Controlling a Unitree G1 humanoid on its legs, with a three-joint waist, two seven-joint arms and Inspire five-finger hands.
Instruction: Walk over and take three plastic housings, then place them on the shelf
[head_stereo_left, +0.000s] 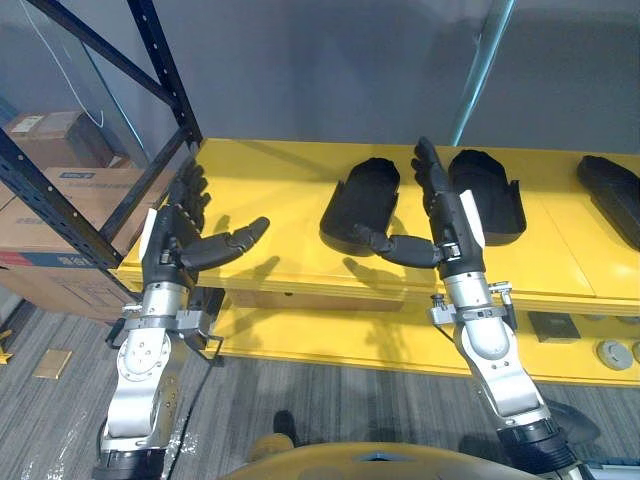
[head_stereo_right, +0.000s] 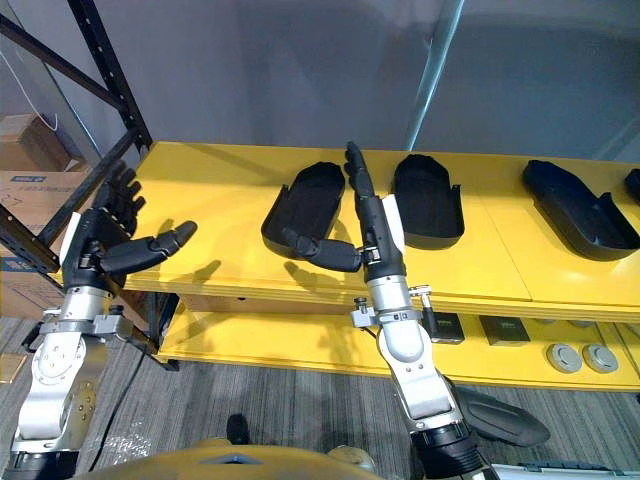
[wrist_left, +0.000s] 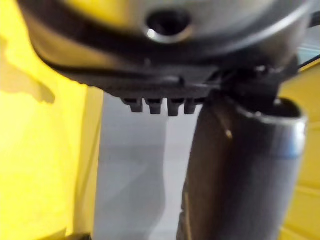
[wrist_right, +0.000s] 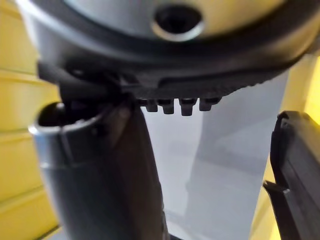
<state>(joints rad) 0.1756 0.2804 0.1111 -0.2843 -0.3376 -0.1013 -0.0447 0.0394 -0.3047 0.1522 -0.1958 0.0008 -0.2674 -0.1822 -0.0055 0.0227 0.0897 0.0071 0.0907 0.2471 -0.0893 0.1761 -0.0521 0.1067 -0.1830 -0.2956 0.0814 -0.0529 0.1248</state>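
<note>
Over the front edge of the yellow bench (head_stereo_left: 270, 180), both hands are raised open and hold nothing.

Near the bench's left front corner the left hand (head_stereo_left: 175, 245) has its fingers straight and its thumb stretched out sideways, just beside a black rack (head_stereo_left: 160, 70) that has cardboard boxes (head_stereo_left: 60, 190) behind it. At the middle of the front edge the right hand (head_stereo_left: 445, 225) points its fingers straight up with its thumb out to the left. Four black plastic housings lie toward the bench's back edge: the left housing (head_stereo_left: 362, 205), the middle housing (head_stereo_left: 488, 195) and, well apart near the right edge, the right housing (head_stereo_left: 612, 195), with a fourth partly out of view beyond it. The right hand shows between the first two; whether it touches either I cannot tell. A dark rim (wrist_right: 295, 170) in the right wrist view is probably one of them.
</note>
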